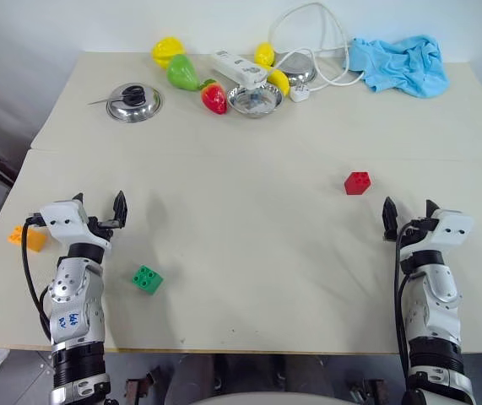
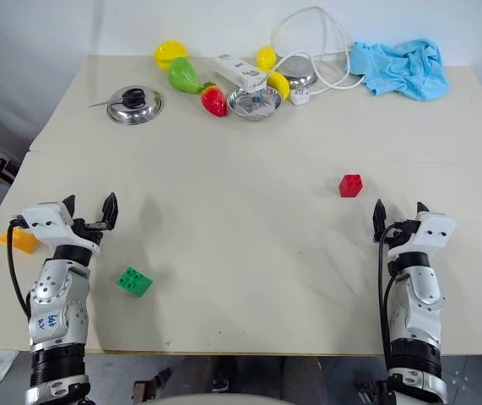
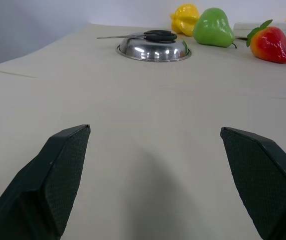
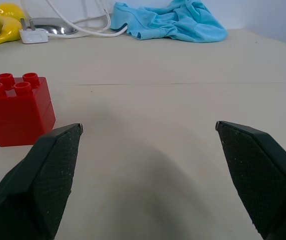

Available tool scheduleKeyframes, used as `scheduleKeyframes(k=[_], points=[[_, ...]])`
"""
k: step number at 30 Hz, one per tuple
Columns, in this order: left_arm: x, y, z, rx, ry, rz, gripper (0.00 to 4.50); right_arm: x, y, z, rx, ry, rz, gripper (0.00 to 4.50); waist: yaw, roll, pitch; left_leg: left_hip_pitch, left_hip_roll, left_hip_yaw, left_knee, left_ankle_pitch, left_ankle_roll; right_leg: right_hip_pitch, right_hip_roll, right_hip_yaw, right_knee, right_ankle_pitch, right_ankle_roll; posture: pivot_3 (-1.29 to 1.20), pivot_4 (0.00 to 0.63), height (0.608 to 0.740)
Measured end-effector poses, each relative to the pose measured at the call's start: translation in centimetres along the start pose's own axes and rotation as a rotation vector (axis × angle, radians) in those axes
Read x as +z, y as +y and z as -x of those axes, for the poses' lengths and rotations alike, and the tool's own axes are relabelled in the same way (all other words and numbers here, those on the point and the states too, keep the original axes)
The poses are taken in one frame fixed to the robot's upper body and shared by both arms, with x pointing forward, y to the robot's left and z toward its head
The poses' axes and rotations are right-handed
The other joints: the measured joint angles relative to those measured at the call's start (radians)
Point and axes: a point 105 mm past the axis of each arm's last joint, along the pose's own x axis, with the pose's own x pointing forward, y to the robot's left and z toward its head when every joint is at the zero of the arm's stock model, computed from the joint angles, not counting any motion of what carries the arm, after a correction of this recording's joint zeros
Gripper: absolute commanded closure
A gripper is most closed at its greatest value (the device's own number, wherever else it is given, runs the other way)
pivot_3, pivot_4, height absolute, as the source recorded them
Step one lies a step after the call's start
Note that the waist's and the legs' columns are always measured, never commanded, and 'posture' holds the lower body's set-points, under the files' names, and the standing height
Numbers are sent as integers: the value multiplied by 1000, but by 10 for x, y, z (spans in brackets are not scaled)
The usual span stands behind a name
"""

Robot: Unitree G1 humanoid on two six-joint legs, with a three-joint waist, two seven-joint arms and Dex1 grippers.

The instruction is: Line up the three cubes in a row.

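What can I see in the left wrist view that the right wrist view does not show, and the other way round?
Left wrist view: a steel lid with scissors lying on it, a green toy pear, a toy strawberry and a yellow toy pepper.
Right wrist view: the red cube, a blue cloth, a white plug with its cable, and a toy banana.
Both: the beige table and an open, empty gripper.

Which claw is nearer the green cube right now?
Left. The left claw hovers open just above and to the left of the green cube in the head view; the right claw, also open, is across the table near the red cube.
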Motion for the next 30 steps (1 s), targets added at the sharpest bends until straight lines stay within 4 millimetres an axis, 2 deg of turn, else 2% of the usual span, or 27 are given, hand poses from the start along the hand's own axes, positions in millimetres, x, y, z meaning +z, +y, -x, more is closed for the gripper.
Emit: scheduleKeyframes(k=[10, 15, 18, 21, 24, 25, 27, 30], points=[[2, -1, 0, -22, -17, -1, 90, 0, -1, 0, -2, -3, -8, 0, 0, 0, 0, 0, 0, 0, 0, 0, 0, 0, 0, 0, 0, 0, 0, 0, 150, 740], [10, -11, 1, -126, -57, 38, 90, 4, 1, 0, 22, -18, -14, 0, 0, 0, 0, 0, 0, 0, 0, 0, 0, 0, 0, 0, 0, 0, 0, 0, 150, 740], [32, -17, 1, -283, -97, -4, 90, 26, -2, 1, 106, -62, 31, 0, 0, 0, 0, -1, 0, 0, 0, 0, 0, 0, 0, 0, 0, 0, 0, 0, 150, 740], [62, -23, 6, -488, -129, -69, 90, 63, -4, 1, 229, -119, 85, 0, 0, 1, 0, 0, 0, 0, 0, 0, 0, 0, 0, 0, 0, 0, 0, 0, 150, 740], [78, -29, 15, -715, -82, -137, 90, 106, 5, 7, 419, -153, 126, 0, 1, 2, 1, 0, 1, 0, 0, 0, 0, 0, 1, 0, 0, 0, 0, 0, 150, 740], [80, -30, 18, -769, -63, -151, 90, 115, 10, 10, 480, -149, 142, 0, 1, 2, 1, 0, 1, 0, 0, 0, 0, 0, 1, 0, 0, 0, 0, 0, 150, 740], [82, -36, 23, -881, -36, -166, 90, 120, 21, 21, 605, -101, 179, 0, 2, 2, 1, 0, 1, 0, 0, 0, 0, 0, 1, 0, 0, 0, 0, 0, 150, 740], [82, -49, 29, -1031, -11, -182, 90, 113, 35, 39, 733, -15, 194, 0, 8, 1, 1, 0, 0, 0, 0, 0, 1, 0, 0, 0, 0, 0, 0, 0, 150, 740]])
